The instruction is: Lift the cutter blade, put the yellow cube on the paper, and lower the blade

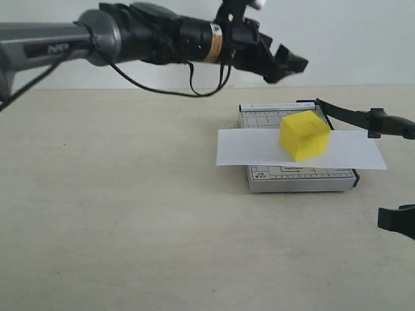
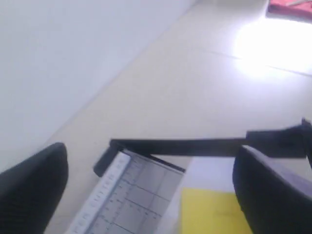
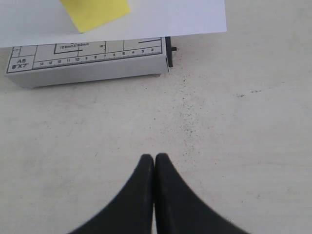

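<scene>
Black fingers of the left gripper point(image 1: 292, 59) stand apart and hold nothing, hovering above the far edge of the grey cutter base point(image 1: 298, 180). The right gripper point(image 3: 154, 163) has its fingers pressed together, also empty, low over the pale table point(image 1: 130, 194) on the near side of the base.

The yellow cube point(image 1: 303, 135) sits on the paper point(image 1: 249, 149), which lies across the base. The cutter blade point(image 1: 350, 116) is raised, and its thick handle points off to the right.

Only lowering the blade seems to remain. To do it well, meet the lever near its handle end and press it down slowly. The cube sits close to the blade side, so check that the lever can pass it. A quick push could knock the cube or drag the paper.
</scene>
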`<action>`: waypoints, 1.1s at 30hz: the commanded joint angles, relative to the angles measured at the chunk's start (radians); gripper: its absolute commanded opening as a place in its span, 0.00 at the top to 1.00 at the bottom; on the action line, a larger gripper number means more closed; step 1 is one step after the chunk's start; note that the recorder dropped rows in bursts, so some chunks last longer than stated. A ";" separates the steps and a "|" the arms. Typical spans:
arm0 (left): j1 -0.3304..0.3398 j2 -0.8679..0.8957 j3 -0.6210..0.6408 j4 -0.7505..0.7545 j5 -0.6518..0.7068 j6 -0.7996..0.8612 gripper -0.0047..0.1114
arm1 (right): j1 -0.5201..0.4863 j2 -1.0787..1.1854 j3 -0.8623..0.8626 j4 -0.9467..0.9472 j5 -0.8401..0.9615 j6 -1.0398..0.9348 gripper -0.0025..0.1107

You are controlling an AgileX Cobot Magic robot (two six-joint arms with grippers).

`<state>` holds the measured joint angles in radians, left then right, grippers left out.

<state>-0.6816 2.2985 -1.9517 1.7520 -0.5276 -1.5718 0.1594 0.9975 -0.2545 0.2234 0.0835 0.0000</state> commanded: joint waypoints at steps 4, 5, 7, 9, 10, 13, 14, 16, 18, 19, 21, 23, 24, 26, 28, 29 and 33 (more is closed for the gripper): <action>0.119 -0.096 0.060 -0.008 -0.013 -0.453 0.61 | 0.001 0.002 0.002 -0.003 0.023 -0.006 0.98; 0.141 -0.107 0.083 -0.008 -0.057 -0.494 0.71 | 0.001 0.002 0.002 -0.003 0.031 0.000 0.98; 0.176 -0.124 0.141 -0.008 -0.115 -0.508 0.92 | 0.001 0.002 0.002 -0.003 0.056 -0.006 0.98; 0.204 -0.148 0.231 -0.008 -0.138 -0.522 0.92 | 0.001 0.002 0.002 -0.003 0.076 -0.006 0.98; 0.214 -0.163 0.275 -0.008 -0.138 -0.522 0.92 | 0.001 0.002 0.002 0.004 0.084 -0.006 0.98; 0.241 -0.227 0.453 -0.008 -0.097 -0.475 0.92 | 0.001 0.002 0.002 0.005 0.090 -0.006 0.98; 0.249 -0.260 0.520 -0.008 -0.067 -0.438 0.92 | 0.001 0.002 0.002 0.005 0.088 0.000 0.98; 0.260 -0.336 0.654 -0.008 0.069 -0.371 0.92 | 0.001 0.002 0.002 0.005 0.088 0.000 0.98; 0.271 -0.446 0.775 -0.008 0.359 -0.305 0.92 | 0.001 0.002 0.002 0.005 0.089 0.000 0.98; 0.273 -0.505 0.814 -0.008 0.521 -0.251 0.92 | 0.001 0.002 0.002 0.005 0.089 0.000 0.98; 0.275 -0.598 0.870 -0.008 0.952 -0.106 0.92 | 0.001 0.002 0.002 0.005 0.089 0.000 0.98; 0.302 -0.646 0.869 -0.008 1.247 0.059 0.92 | 0.001 0.002 0.002 0.005 0.089 0.000 0.98; 0.326 -0.663 0.858 -0.008 1.353 0.143 0.92 | 0.001 0.002 0.002 0.005 0.088 0.000 0.98; 0.378 -0.684 0.841 -0.008 1.494 0.244 0.92 | 0.001 0.002 0.002 0.005 0.084 0.000 0.98; 0.430 -0.709 0.840 -0.008 1.556 0.261 0.92 | 0.001 0.002 0.002 0.005 0.082 0.000 0.98; 0.451 -0.732 0.840 -0.008 1.537 0.261 0.92 | 0.001 0.002 0.002 0.005 0.079 0.000 0.98; 0.564 -0.880 0.840 -0.230 1.290 0.212 0.92 | 0.001 0.002 0.002 0.005 0.079 0.000 0.98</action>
<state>-0.1827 1.5143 -1.1096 1.6616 0.8924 -1.3249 0.1594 0.9975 -0.2545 0.2279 0.1701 0.0000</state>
